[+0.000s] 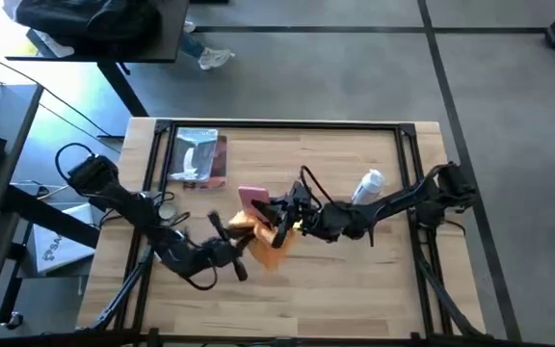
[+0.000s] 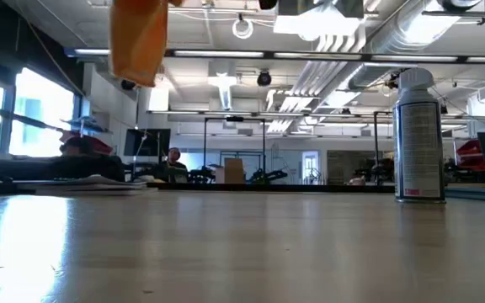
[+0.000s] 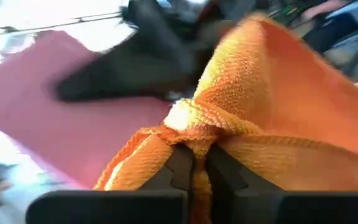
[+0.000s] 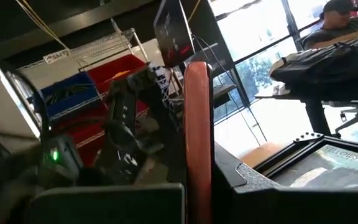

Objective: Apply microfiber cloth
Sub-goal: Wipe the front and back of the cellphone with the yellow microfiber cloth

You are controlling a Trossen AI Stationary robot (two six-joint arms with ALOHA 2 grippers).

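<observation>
The microfiber cloth (image 1: 266, 239) is an orange-yellow rag held above the table's middle; in the low view the cloth (image 2: 138, 40) hangs high over the wood. My left gripper (image 3: 197, 158) is shut on it. Just beyond it is a flat pink slab (image 1: 253, 200) with a red edge, and my right gripper (image 1: 284, 216) is shut on that slab. In the left wrist view the cloth sits in front of the slab's pink face (image 3: 73, 130); whether they touch, I cannot tell. My left gripper pinches a bunched fold of the cloth (image 3: 194, 127) between its two fingers, several layers gathered together. The cloth is lifted clear of the table and drapes loosely around the fingers. My right gripper has the slab's lower part (image 4: 197, 177) between its two fingers. The slab stands on edge, along the fingers.
A white spray can (image 1: 369, 185) stands right of the middle; it also shows in the low view as the can (image 2: 418, 135) upright on the wood. A silvery packet (image 1: 200, 157) lies at the far left. Black rails frame the table (image 1: 287, 125).
</observation>
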